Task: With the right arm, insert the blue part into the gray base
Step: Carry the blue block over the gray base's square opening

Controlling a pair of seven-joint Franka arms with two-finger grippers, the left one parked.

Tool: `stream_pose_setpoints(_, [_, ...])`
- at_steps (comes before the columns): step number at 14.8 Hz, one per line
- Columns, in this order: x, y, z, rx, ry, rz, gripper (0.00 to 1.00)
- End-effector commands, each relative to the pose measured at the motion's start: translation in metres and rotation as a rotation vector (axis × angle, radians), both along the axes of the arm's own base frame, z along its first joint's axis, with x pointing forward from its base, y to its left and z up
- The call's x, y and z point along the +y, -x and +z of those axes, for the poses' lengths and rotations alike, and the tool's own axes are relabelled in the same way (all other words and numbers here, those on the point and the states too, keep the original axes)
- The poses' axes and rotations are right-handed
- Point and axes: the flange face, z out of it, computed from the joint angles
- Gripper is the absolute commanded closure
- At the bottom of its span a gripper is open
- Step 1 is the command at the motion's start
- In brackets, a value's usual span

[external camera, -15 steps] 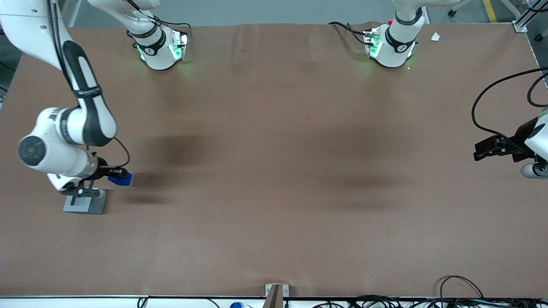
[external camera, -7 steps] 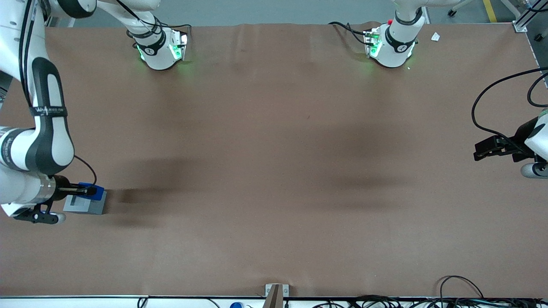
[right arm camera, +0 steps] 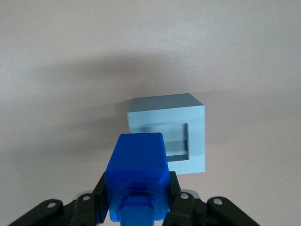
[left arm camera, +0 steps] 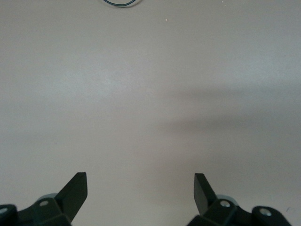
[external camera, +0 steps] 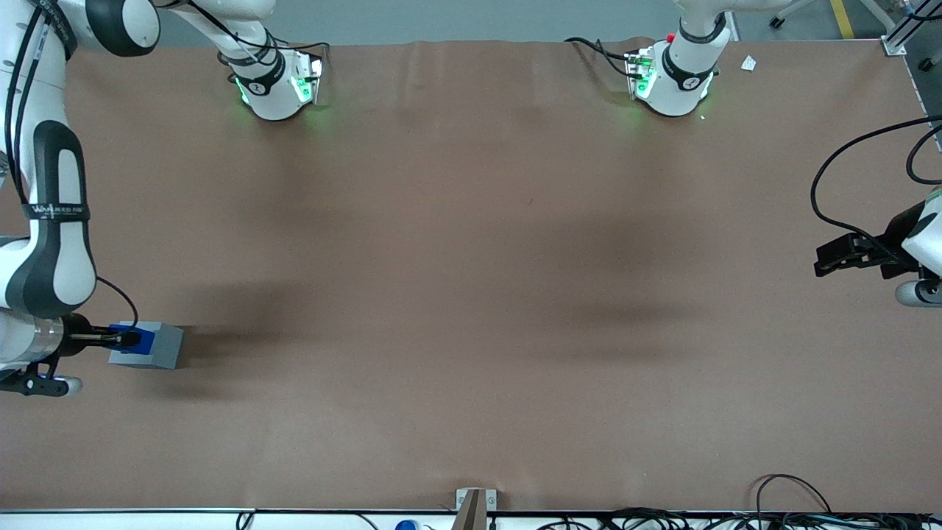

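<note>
Between the fingers of the right arm's gripper (right arm camera: 136,207) the blue part (right arm camera: 137,181) sits clamped, hanging just above the gray base (right arm camera: 169,132) and short of its open socket, so pickup looks done while alignment and insertion remain.

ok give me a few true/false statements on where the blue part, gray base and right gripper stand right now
1. The gripper is shut on the blue part. True.
2. The blue part already sits fully inside the socket of the gray base. False: the right wrist view shows it held above the base, with the socket's recess partly visible and empty.
3. The gray base stands on the brown table toward the working arm's end. True.
4. The gray base lies tipped on its side. False: it stands upright with its socket facing up.
5. The blue part lies loose on the table, away from the gripper. False: it is clamped between the fingers.
</note>
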Motion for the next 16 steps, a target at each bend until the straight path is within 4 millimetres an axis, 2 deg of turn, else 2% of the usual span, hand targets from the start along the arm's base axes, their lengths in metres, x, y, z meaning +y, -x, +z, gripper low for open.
stream_pose_setpoints(1, [-0.008, -0.002, -0.001, 0.007, 0.001, 0.011, 0.94])
stream_pose_setpoints(4, [-0.023, 0.001, -0.011, 0.006, -0.006, 0.028, 0.94])
stream_pose_setpoints(16, [-0.030, 0.000, -0.019, 0.000, -0.011, 0.072, 0.94])
